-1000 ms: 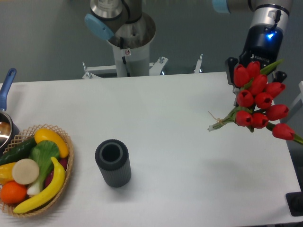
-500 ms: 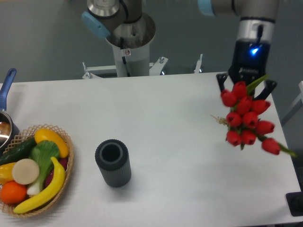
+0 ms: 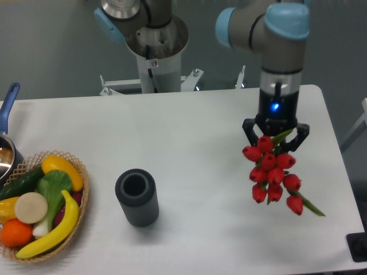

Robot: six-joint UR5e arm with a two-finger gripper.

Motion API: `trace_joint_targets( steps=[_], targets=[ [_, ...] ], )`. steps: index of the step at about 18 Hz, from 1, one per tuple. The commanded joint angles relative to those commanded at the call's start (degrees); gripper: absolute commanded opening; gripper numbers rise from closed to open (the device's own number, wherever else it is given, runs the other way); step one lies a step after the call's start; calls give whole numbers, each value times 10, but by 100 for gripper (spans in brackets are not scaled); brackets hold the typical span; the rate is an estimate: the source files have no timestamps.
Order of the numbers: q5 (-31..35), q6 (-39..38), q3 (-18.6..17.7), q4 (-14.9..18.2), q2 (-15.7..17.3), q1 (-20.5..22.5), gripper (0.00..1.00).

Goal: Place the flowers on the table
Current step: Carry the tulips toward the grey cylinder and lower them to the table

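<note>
The flowers (image 3: 272, 173), a bunch of red tulips with green stems, hang in the air above the right part of the white table (image 3: 189, 137). My gripper (image 3: 275, 136) is shut on the bunch from above, its black fingers on either side of the upper blooms. The stems are mostly hidden behind the blooms; one green leaf sticks out at the lower right. The bunch does not touch the tabletop.
A dark grey ribbed cylinder vase (image 3: 136, 197) stands upright left of centre. A wicker basket (image 3: 77, 209) of fruit and vegetables sits at the left front edge. A pot with a blue handle (image 3: 8, 100) is at the far left. The robot base (image 3: 157, 51) stands behind the table.
The gripper has carried the flowers left and toward the front, from the table's right edge to over its right part. The bunch now hangs more vertically.
</note>
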State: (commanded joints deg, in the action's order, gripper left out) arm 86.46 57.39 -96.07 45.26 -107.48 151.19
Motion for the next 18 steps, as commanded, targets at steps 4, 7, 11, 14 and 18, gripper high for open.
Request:
trace_joint_targets(
  steps=[4,7,11,14,18],
  targets=[
    [56,6,4,3,-43,-25,38],
    [82,6,7,3,-69,-40,38],
    [81,5,13,2,-99,-51,39],
    [78,5,13,2,-109,-54,49],
    [81,7,18,-2,-106,-53,99]
  ],
)
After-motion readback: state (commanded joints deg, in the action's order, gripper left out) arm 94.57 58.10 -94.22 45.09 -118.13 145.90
